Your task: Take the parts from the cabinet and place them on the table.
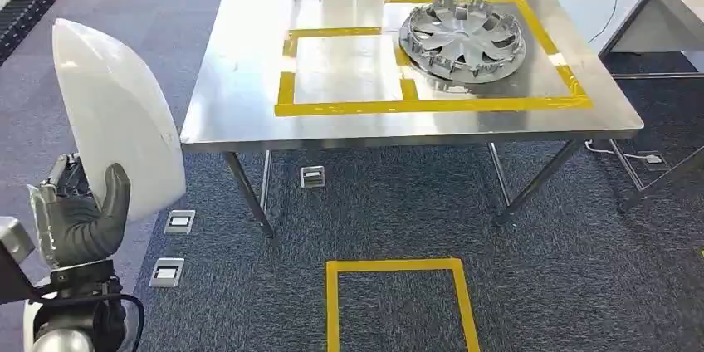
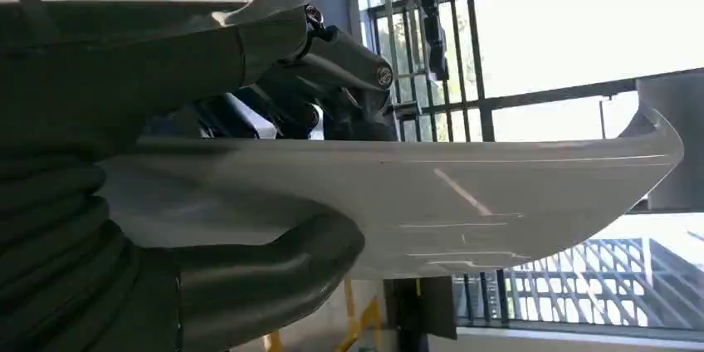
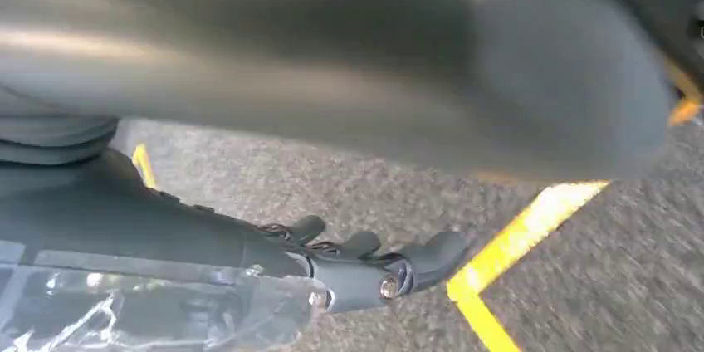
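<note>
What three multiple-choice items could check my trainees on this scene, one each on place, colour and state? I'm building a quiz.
1. Where does the hubcap lie?
A. on the floor
B. on the table, in the larger taped outline
C. in a hand

2. What colour is the tape on the table?
A. yellow
B. red
C. blue

3. What is the left hand doing?
A. hanging idle
B. resting on the table
C. holding the white panel

Answers: B, it sits inside the larger outline; A, the strips are yellow; C, thumb and fingers clasp the panel.
</note>
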Motion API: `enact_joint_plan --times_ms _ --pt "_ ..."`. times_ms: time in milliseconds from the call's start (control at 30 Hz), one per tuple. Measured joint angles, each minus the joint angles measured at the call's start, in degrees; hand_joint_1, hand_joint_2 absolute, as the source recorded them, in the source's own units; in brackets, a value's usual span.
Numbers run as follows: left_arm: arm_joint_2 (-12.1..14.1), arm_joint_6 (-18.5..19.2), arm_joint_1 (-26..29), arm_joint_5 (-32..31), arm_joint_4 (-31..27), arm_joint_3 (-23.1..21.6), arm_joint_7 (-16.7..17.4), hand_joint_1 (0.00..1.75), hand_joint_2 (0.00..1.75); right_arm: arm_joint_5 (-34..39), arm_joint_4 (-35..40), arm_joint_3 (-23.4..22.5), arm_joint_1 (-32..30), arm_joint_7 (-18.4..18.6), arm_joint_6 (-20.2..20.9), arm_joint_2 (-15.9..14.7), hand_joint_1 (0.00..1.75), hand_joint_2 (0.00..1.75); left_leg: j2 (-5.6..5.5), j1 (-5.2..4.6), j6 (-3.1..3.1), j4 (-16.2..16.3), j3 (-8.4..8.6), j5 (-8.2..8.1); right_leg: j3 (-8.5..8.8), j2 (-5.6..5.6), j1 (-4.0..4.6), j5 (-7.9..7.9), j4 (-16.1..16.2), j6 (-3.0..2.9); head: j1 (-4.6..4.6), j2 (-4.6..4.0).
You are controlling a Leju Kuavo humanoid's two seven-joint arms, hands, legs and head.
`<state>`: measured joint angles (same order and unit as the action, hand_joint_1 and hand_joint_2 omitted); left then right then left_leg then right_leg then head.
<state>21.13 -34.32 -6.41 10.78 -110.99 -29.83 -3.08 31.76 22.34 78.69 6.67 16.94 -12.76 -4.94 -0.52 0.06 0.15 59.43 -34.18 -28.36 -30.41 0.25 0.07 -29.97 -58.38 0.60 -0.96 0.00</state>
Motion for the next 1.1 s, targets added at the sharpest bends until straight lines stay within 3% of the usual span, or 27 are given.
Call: enact_joint_plan --times_ms 67,100,167,200,233,267,333,367,433,467,500,667,867,1100 --pt "0.2 0.1 -0.2 0.0 0.1 0.4 0.4 1.75 1.75 0.0 0.0 0.0 0.1 0.0 0.0 -0.2 0.00 0.00 0.08 0.72 0.34 -1.0 1.03 0.00 0.01 -0.02 0.20 -1.00 -1.2 0.78 -0.15 0.00" --pt "0.2 0.2 -0.5 -0.1 0.2 0.5 0.6 1.75 1.75 0.0 0.0 0.0 0.2 -0.1 0.0 -0.2 0.00 0.00 0.16 0.83 0.65 -1.0 1.21 -0.19 -1.76 0.01 0.03 -2.46 -4.6 1.01 -0.48 0.00" --pt "0.3 0.3 -0.6 -0.1 0.5 0.5 1.1 1.75 1.75 0.0 0.0 0.0 0.3 -0.2 0.0 -0.3 0.00 0.00 0.19 0.84 0.96 -1.0 1.38 -0.56 -7.43 0.00 -0.34 -5.74 -14.0 1.43 -0.52 0.00" --pt "0.3 0.4 -0.6 -0.1 0.8 0.6 1.3 1.75 1.75 0.0 0.0 0.0 0.1 -0.2 0.0 -0.3 0.00 0.00 0.19 0.83 0.92 -1.0 1.57 -0.80 -9.89 -0.01 -0.37 -6.12 -17.4 1.57 -0.54 0.00" --pt "0.4 0.5 -0.6 -0.1 1.0 0.6 1.6 1.75 1.75 0.0 0.0 0.0 0.0 -0.2 0.0 -0.3 0.00 0.00 0.14 0.84 0.89 -1.0 1.93 -1.09 -10.99 -0.01 -0.38 -4.97 -18.0 1.64 -0.68 0.00" --pt "0.5 0.5 -0.6 -0.1 1.2 0.7 1.9 1.75 1.75 -0.1 0.0 0.0 0.0 -0.2 0.0 -0.3 0.00 0.00 0.08 0.85 0.77 -1.0 2.45 -1.47 -10.79 -0.01 -0.40 -2.50 -16.1 1.63 -0.72 0.00" --pt "0.7 0.6 -0.8 -0.6 1.6 0.9 2.7 1.75 1.75 -0.3 0.0 0.0 0.0 -0.2 0.2 -0.4 0.00 0.00 0.07 0.85 0.45 -0.9 4.08 -2.53 -7.44 -0.02 -0.41 4.89 -6.1 1.27 -0.70 0.00" --pt "0.8 0.7 -1.0 -0.8 1.8 1.0 3.0 1.75 1.75 -0.3 0.0 0.0 -0.1 -0.2 0.2 -0.4 0.00 0.00 0.09 0.86 0.14 -1.0 4.54 -3.03 -6.13 0.04 -0.35 5.54 -3.6 0.91 -0.70 0.00" --pt "1.1 0.9 -1.6 -1.0 2.4 1.3 3.8 1.75 1.75 -0.6 0.0 0.0 0.0 -0.2 0.4 -0.4 0.00 0.00 0.00 0.65 -0.53 -0.9 4.22 -3.19 -5.30 0.09 0.00 4.34 -2.0 0.18 -0.54 0.00" --pt "1.2 1.0 -1.8 -1.1 2.7 1.4 4.0 1.75 1.75 -0.7 0.0 0.0 0.0 -0.1 0.3 -0.4 0.00 0.00 0.01 0.52 -0.64 -0.5 3.97 -3.59 -5.07 0.14 -0.21 3.73 -1.0 0.17 -0.46 0.02" --pt "1.4 1.1 -1.9 -1.1 3.1 1.5 4.2 1.75 1.75 -0.8 0.0 0.0 -0.1 -0.1 0.3 -0.4 0.00 0.00 0.04 0.52 -0.23 -0.7 4.05 -3.31 -5.12 0.28 -0.21 3.73 -1.2 0.17 -0.39 0.00" --pt "1.6 1.9 -3.7 -1.1 4.8 1.7 4.6 1.75 1.75 -1.2 0.0 0.0 0.0 0.0 0.2 -0.4 0.00 0.00 0.06 0.56 -0.37 -1.4 4.54 -3.28 -5.06 0.50 -0.12 3.32 -1.2 -0.45 -0.33 0.00" --pt "1.6 3.2 -5.8 -1.1 7.7 1.7 5.4 1.75 1.75 -1.7 0.0 0.0 0.1 0.0 0.3 -0.5 0.00 0.00 0.06 0.62 -1.12 -1.9 4.73 -3.32 -5.03 0.41 -0.03 3.26 -1.2 -0.58 -0.35 0.00" --pt "1.6 4.7 -8.6 -1.4 11.9 1.2 6.2 1.75 1.75 -2.0 0.0 0.0 0.1 0.2 0.7 -0.5 0.00 0.00 0.06 0.54 -1.18 -1.9 4.82 -3.28 -4.80 0.41 -0.09 3.37 -1.2 -0.52 -0.37 0.00"
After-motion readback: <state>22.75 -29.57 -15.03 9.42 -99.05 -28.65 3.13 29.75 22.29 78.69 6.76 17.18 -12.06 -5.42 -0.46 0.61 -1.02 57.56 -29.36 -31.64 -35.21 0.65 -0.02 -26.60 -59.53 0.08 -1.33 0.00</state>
